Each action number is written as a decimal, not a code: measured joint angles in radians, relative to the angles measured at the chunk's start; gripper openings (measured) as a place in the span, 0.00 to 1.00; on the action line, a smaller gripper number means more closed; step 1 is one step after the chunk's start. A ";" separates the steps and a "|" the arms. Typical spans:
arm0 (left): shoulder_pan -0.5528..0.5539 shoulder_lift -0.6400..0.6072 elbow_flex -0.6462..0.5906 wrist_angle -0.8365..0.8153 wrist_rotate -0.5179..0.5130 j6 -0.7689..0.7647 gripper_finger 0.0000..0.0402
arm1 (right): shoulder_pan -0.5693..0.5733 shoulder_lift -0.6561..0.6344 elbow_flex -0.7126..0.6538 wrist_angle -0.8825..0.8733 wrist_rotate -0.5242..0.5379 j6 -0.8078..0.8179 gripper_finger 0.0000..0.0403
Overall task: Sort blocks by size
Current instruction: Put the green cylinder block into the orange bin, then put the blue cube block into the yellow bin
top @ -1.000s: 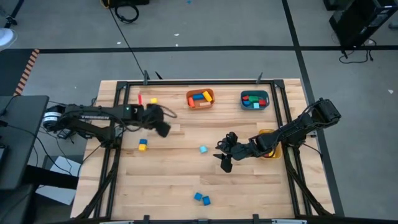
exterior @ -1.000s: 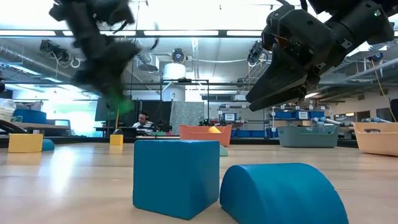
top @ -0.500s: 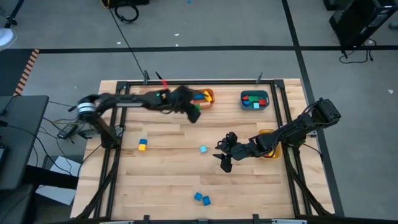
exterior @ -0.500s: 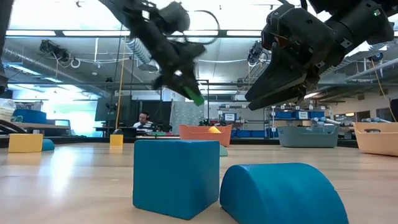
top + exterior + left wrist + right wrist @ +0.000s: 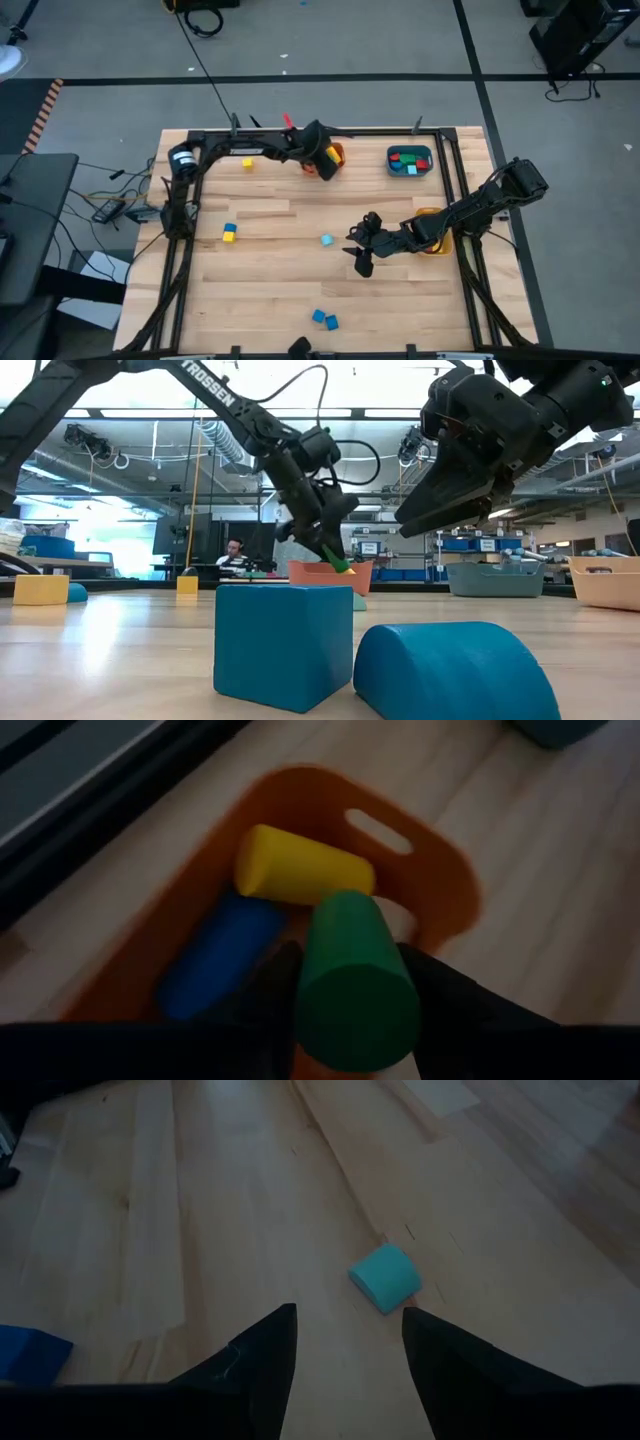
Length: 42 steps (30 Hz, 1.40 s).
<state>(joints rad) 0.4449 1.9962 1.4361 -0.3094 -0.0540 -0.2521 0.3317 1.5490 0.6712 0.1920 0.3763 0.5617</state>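
Note:
My left gripper (image 5: 350,960) hangs over the orange bin (image 5: 440,880) at the table's far edge, shut on a green cylinder block (image 5: 355,985). A yellow cylinder (image 5: 300,870) and a blue block (image 5: 215,955) lie in that bin. My right gripper (image 5: 345,1330) waits open above the table's middle right, with a light blue block (image 5: 385,1277) lying on the wood a little beyond its fingertips. Loose blocks rest on the table: a yellow-and-blue pair (image 5: 230,232), a yellow one (image 5: 247,162) and two blue ones (image 5: 322,318) near the front edge. My left gripper pinches the green cylinder's round sides (image 5: 312,982) between its two fingers (image 5: 272,1000). The fingers slant down from the table's left and lie along the cylinder. Its lower end (image 5: 340,563) sticks out past the fingertips. The block is lifted clear, tilted, above the orange bin.
A teal bin (image 5: 410,160) with red, green and blue blocks stands right of the orange bin (image 5: 334,155). A yellow bin (image 5: 438,238) sits under my right arm. A black frame rail (image 5: 300,133) runs along the far edge. Bare wood spreads across the table's middle and near left.
My left gripper has swung from the table's left side toward the far edge and right, rolling as it went, and has come down over the orange bin with the green block still held clear of the table.

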 joint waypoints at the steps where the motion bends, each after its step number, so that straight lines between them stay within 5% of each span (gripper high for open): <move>1: 0.005 0.005 0.000 0.001 0.000 0.010 0.40 | 0.000 0.000 0.000 -0.002 0.000 -0.005 0.49; 23: 0.026 0.005 0.043 -0.070 0.001 0.117 0.45 | 0.000 0.000 0.000 -0.008 0.000 -0.015 0.49; 30: -0.052 -0.078 0.033 -0.096 0.000 0.125 0.45 | 0.000 0.000 0.000 -0.048 0.000 -0.015 0.49; 35: -0.133 -0.206 -0.103 -0.016 0.000 0.166 0.45 | 0.000 0.000 0.000 -0.086 0.000 -0.005 0.49; 42: -0.273 -0.524 -0.493 0.190 -0.082 0.034 0.45 | 0.001 0.000 0.000 -0.076 0.000 -0.003 0.49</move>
<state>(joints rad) 0.1722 1.4722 0.9427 -0.1190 -0.1357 -0.2180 0.3328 1.5490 0.6716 0.1162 0.3759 0.5585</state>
